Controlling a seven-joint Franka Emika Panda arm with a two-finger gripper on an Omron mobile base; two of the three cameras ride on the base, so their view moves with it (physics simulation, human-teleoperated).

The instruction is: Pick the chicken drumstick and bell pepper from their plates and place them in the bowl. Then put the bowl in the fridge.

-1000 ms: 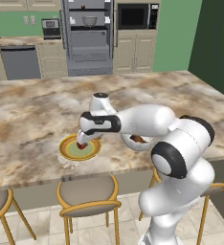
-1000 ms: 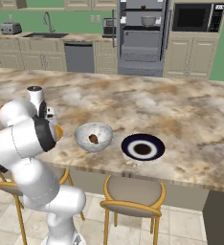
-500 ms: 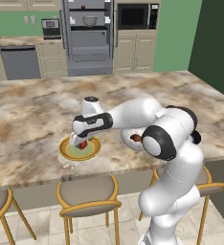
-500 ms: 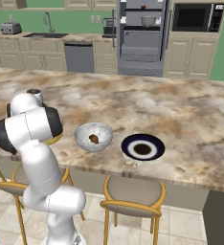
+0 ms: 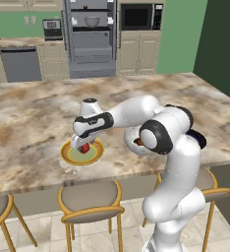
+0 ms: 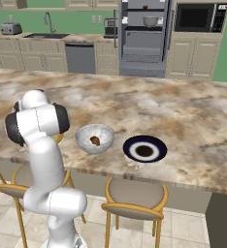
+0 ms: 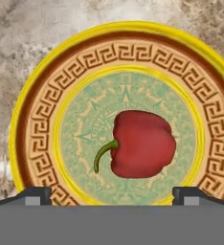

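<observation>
The red bell pepper (image 7: 141, 143) lies in the pale green centre of the yellow-rimmed plate (image 7: 35, 110). My gripper (image 7: 111, 194) hangs open right above it, the fingertips (image 7: 33, 194) wide apart on either side of the pepper without touching it. In the left base view the gripper (image 5: 80, 145) hovers over the pepper (image 5: 86, 147) and its plate (image 5: 95, 156). The speckled bowl (image 6: 89, 131) holds the brown chicken drumstick (image 6: 94, 140). Beside it sits the dark plate (image 6: 133, 148), bare. The fridge is in view at the back.
The marble island counter (image 5: 33, 113) ends close in front of the plates, with stools (image 5: 90, 203) below the edge. A black microwave (image 6: 196, 18) and an open grey fridge stand against the back wall.
The arm has stretched further left, and the hand has settled a little lower over the yellow plate. Pepper, bowl and dark plate have not moved.
</observation>
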